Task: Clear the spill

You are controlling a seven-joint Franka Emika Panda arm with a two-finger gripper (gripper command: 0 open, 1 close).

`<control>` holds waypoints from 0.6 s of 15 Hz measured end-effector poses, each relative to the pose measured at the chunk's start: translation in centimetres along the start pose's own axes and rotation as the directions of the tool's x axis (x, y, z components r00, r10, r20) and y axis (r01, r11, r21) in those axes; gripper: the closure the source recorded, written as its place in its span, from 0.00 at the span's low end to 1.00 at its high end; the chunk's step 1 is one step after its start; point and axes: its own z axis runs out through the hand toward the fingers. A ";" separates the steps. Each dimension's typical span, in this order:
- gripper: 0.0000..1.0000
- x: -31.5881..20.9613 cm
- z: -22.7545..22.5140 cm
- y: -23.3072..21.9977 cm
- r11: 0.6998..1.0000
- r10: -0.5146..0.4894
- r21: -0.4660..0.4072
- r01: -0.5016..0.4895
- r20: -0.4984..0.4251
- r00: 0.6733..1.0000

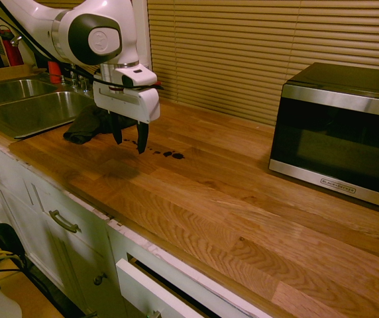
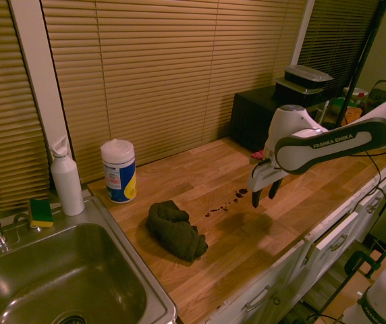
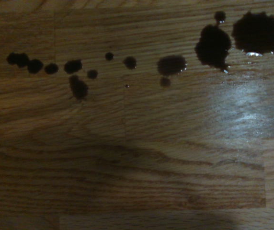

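A: Position of gripper [image 1: 130, 147]?
B: Above the wooden counter [image 2: 173, 297], close beside the spill [image 1: 169, 154]. Fingers parted, nothing between.
A: Layout of the spill?
B: Broken trail of dark drops on the counter, between cloth [image 2: 179, 233] and microwave [image 1: 338, 139]. Two large blotches [image 3: 259, 32] [image 3: 212, 46] at one end, with wet glints at the edges. Small drops toward the cloth.
A: Step in hand?
B: Probably fetching the cloth, to judge by the empty grip. Cloth bunched beside the sink [image 2: 122, 226], apart from the drops. Wiping not yet begun.
A: Best pickup?
B: Move over the cloth above drop height, to avoid smearing. Straddle a raised fold near the middle. Descend straight, close on plenty of fabric, leave a loose pad below the fingertips. Lift slightly and check for slipping.
A: Wiping?
B: Blot the large blotches first, with light, even pressure. Then draw inward from the outer drops, in short overlapping passes. Avoid scraping the wood with bare fingertips.
A: Main risk?
B: Spreading liquid with a saturated fold. Turn to a dry part, repeat, then inspect from the wrist view.
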 end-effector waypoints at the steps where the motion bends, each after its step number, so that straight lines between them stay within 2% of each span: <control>1: 0.00 0.0 0.1 0.0 1.000 0.000 -0.001 0.000 0.001 1.000; 5: 0.00 -0.7 -0.3 -1.1 1.000 -0.021 0.018 0.021 -0.013 1.000; 9: 0.00 -2.9 -2.6 -4.6 0.996 -0.061 0.058 0.064 -0.045 0.997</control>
